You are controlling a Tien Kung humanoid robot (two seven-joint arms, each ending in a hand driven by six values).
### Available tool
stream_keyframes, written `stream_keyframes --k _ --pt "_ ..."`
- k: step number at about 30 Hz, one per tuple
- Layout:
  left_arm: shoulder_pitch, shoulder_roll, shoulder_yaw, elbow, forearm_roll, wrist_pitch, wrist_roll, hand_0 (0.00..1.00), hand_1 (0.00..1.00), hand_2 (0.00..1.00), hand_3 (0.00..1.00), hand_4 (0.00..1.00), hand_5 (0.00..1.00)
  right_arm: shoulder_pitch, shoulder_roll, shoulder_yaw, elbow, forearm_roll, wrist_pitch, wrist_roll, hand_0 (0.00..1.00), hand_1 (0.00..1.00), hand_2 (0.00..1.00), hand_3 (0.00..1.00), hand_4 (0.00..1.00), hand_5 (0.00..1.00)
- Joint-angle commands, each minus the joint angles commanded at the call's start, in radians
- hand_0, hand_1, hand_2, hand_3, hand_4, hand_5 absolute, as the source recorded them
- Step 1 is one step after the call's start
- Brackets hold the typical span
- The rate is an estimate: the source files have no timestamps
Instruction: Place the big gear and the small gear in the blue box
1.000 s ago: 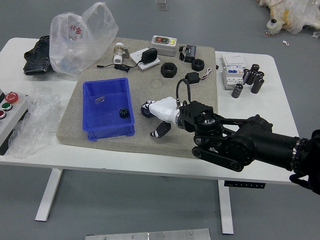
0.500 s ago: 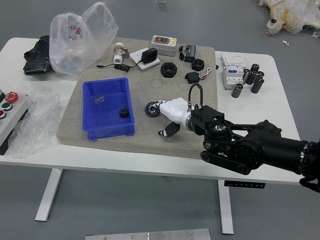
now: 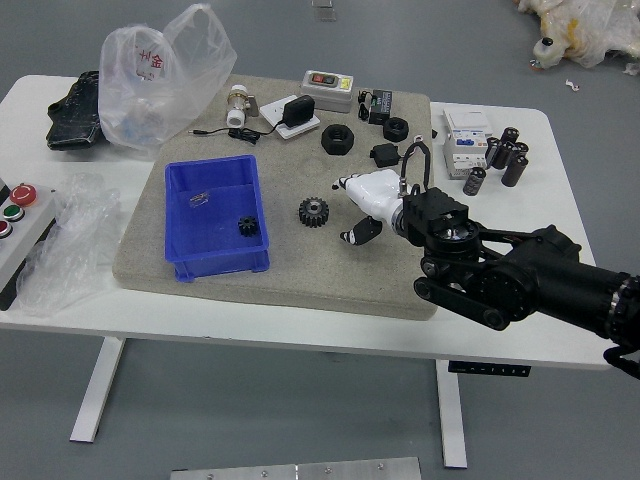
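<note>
My right hand (image 3: 348,210) is over the mat, its fingers relaxed and apart with nothing between them. To its left the big dark gear (image 3: 314,212) lies on the grey mat, a short gap away from the fingertips. Inside the blue box (image 3: 212,263), toward its right wall, rests the small black gear (image 3: 248,226). A small metal piece (image 3: 199,200) also lies in the box. The left arm is out of view.
Black round parts (image 3: 337,139), a grey device (image 3: 328,92) and a black adapter (image 3: 298,111) stand along the mat's back. Plastic bags (image 3: 150,90) are at the left. Dark cylinders (image 3: 513,170) and a white box (image 3: 466,152) stand at the right.
My right hand has drawn back to the right, away from the blue box. The big gear has shifted slightly right and toward the back, and now shows fully uncovered.
</note>
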Motion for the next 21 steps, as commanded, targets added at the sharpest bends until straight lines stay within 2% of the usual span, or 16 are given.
stream_keyframes --k 6,7,8,13,14,19,20,21 --pt "-0.003 -0.003 -0.007 -0.001 0.009 -0.001 0.004 0.649 0.669 0.642 0.709 0.693 0.174 0.042 0.066 -0.039 -0.037 0.056 0.0 0.01 0.457 0.709 0.874 0.894 0.791 0.294" --pt "-0.004 -0.003 -0.007 -0.001 0.01 -0.002 0.004 0.649 0.669 0.642 0.709 0.693 0.174 0.048 0.08 -0.051 -0.049 0.07 0.0 0.013 0.457 0.709 0.874 0.894 0.791 0.294" --pt "-0.005 -0.004 -0.007 -0.001 0.011 -0.002 0.004 0.649 0.669 0.641 0.706 0.691 0.174 0.055 0.094 -0.063 -0.062 0.085 -0.001 0.017 0.505 0.738 0.88 0.901 0.788 0.287" --pt "-0.008 -0.005 -0.015 -0.002 0.022 -0.004 0.009 0.649 0.669 0.641 0.706 0.691 0.174 0.083 0.16 -0.082 -0.144 0.139 0.031 0.039 0.505 0.738 0.88 0.901 0.788 0.287" --pt "-0.008 -0.005 -0.016 -0.002 0.024 -0.005 0.01 0.647 0.669 0.641 0.706 0.69 0.173 0.086 0.163 -0.077 -0.159 0.142 0.04 0.042 0.612 0.786 0.889 0.907 0.793 0.283" --pt "-0.011 -0.004 -0.023 -0.003 0.034 -0.006 0.015 0.647 0.669 0.641 0.706 0.69 0.173 0.1 0.163 -0.036 -0.231 0.142 0.086 0.053 0.612 0.786 0.889 0.907 0.793 0.283" --pt "-0.012 -0.004 -0.025 -0.003 0.036 -0.007 0.016 0.647 0.668 0.641 0.704 0.689 0.173 0.101 0.163 -0.026 -0.243 0.139 0.096 0.054 0.657 0.813 0.891 0.908 0.788 0.285" --pt "-0.014 -0.004 -0.025 -0.003 0.037 -0.007 0.016 0.647 0.668 0.641 0.704 0.689 0.173 0.101 0.163 -0.011 -0.256 0.134 0.11 0.054 0.657 0.813 0.891 0.908 0.788 0.285"
